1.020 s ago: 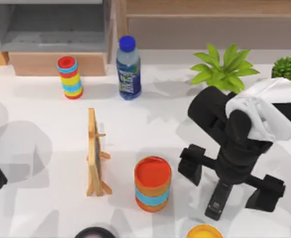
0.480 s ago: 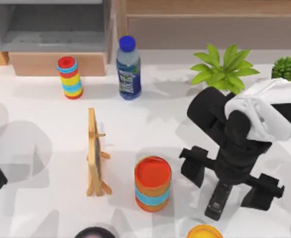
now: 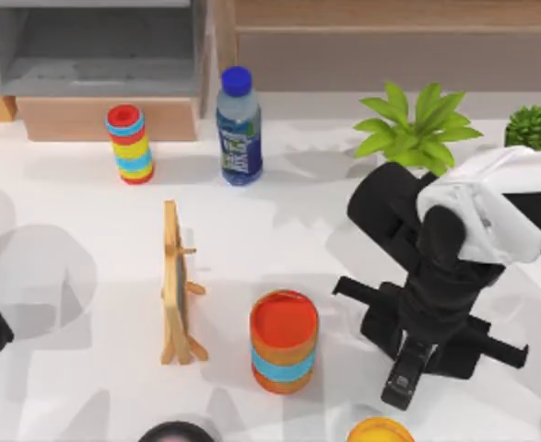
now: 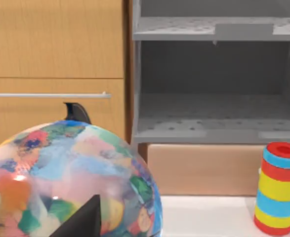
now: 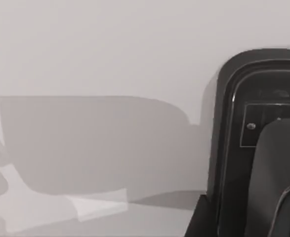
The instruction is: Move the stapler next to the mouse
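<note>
Right gripper [image 3: 410, 343] sits low at the table's near right, fingers drawn in, pinching the black stapler [image 3: 401, 379]. The grasp step looks done; next comes lifting toward the mouse. Left arm parked far left.

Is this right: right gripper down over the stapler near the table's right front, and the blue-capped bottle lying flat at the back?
Not quite. The top view shows the bottle standing upright at the back, not lying flat. The rest holds: the right gripper is down over the stapler near the table's right front.
</note>
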`<state>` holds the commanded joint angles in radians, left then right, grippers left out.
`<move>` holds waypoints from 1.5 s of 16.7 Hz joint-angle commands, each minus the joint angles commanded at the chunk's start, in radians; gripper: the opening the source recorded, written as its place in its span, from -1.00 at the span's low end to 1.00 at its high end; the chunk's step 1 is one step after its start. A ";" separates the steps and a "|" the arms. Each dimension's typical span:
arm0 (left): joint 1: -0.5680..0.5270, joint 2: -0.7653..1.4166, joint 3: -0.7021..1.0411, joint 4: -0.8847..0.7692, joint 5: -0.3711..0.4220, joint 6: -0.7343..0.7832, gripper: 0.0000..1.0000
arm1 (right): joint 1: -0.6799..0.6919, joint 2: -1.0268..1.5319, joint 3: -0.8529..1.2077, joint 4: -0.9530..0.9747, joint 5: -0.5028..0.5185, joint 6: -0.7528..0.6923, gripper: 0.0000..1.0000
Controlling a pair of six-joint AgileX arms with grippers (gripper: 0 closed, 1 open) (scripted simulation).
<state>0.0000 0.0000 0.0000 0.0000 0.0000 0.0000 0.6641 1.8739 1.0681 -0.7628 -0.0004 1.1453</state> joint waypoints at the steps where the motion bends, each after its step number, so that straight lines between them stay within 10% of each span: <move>1: 0.000 0.000 0.000 0.000 0.000 0.000 1.00 | 0.000 0.000 0.000 0.000 0.000 0.000 -0.96; 25: 0.000 0.000 0.000 0.000 0.000 0.000 1.00 | -0.002 -0.058 0.060 -0.117 0.000 -0.001 -1.00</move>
<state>0.0000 0.0000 0.0000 0.0000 0.0000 0.0000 0.6620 1.8160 1.1284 -0.8799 -0.0007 1.1446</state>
